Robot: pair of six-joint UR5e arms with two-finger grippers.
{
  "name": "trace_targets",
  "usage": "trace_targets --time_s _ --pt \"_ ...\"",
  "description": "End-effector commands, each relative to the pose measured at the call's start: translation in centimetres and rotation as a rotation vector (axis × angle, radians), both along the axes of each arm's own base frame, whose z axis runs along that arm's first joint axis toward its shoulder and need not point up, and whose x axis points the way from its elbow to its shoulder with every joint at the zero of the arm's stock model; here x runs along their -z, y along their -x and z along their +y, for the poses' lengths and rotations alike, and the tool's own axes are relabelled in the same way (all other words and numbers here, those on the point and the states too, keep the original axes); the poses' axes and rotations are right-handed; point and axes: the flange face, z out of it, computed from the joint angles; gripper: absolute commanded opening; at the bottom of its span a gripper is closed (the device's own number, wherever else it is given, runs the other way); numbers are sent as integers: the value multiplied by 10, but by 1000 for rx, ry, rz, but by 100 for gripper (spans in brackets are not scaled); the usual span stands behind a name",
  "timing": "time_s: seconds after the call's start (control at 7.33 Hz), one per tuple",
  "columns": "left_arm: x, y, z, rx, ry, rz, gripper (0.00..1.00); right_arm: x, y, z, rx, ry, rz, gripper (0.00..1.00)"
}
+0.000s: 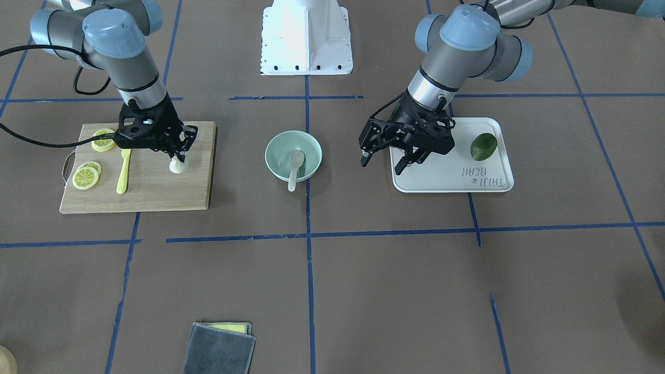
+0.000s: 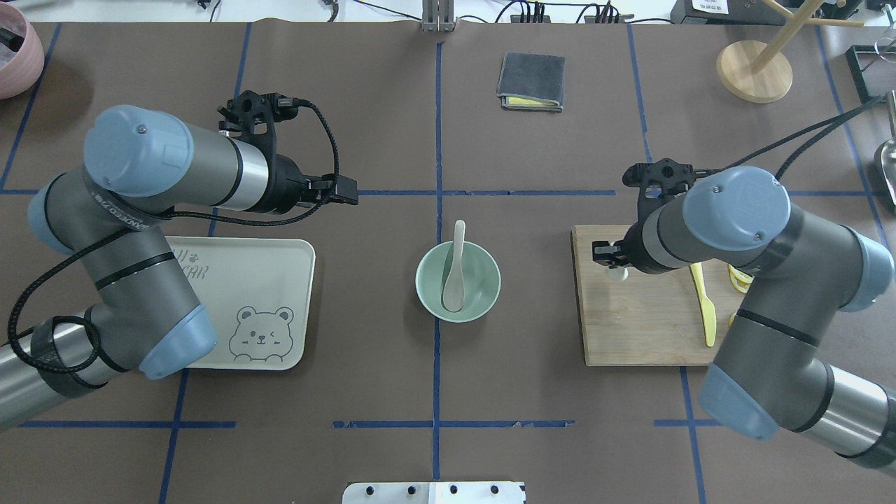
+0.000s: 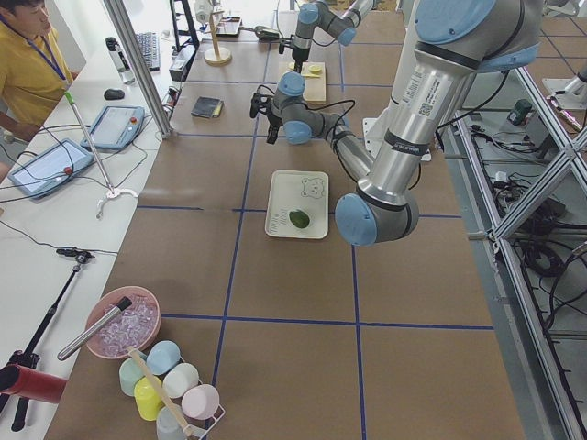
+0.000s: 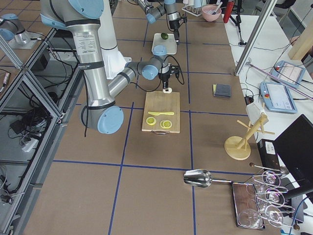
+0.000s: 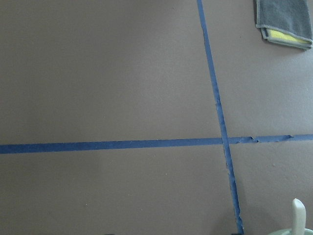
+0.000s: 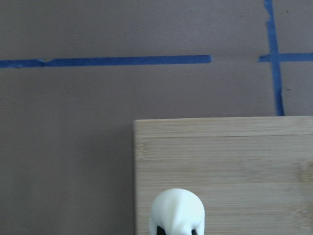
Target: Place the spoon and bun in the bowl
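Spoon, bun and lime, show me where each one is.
spoon (image 2: 455,269), overhead view, mid-length where the handle meets the scoop.
bun (image 6: 177,210), right wrist view, on its rounded white top.
lime (image 1: 483,146), front-facing view, centre of its green skin.

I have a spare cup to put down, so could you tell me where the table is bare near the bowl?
Bare table lies between the bowl and the cutting board, and more between the bowl and the folded cloth. The left gripper hangs over the gap toward the tray. Lemon slices and a knife crowd the board.
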Motion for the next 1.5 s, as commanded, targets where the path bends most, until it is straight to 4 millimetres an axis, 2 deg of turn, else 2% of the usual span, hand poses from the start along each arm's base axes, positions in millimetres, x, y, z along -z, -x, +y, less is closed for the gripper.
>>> trace_targets --time_s 0.0,0.14,0.27,0.41,0.55,0.68,0.82,1.09,1.23,1.36 --pt "-12 48 5 21 5 10 84 100 64 11 -48 59 -55 25" --pt "-17 60 0 7 22 17 85 137 105 17 -75 66 -83 27" --pt "-17 63 -1 11 23 17 85 156 134 25 -100 90 -94 33" --pt "-17 62 -2 13 24 16 86 153 150 31 -107 91 -76 43" --pt "-18 63 -2 15 26 15 86 146 157 37 -97 93 -63 52" --pt "-18 62 -3 16 26 13 86 141 162 34 -101 97 -48 66" --pt "-18 62 -3 16 26 13 87 139 162 35 -99 98 -45 87" --pt "-26 69 -8 32 33 1 88 143 156 33 -102 84 -54 90" --pt "-50 99 -24 58 -2 -52 99 153 126 19 -135 71 -88 100" --pt "-98 142 -34 34 -119 -185 99 122 89 11 -157 78 -73 100"
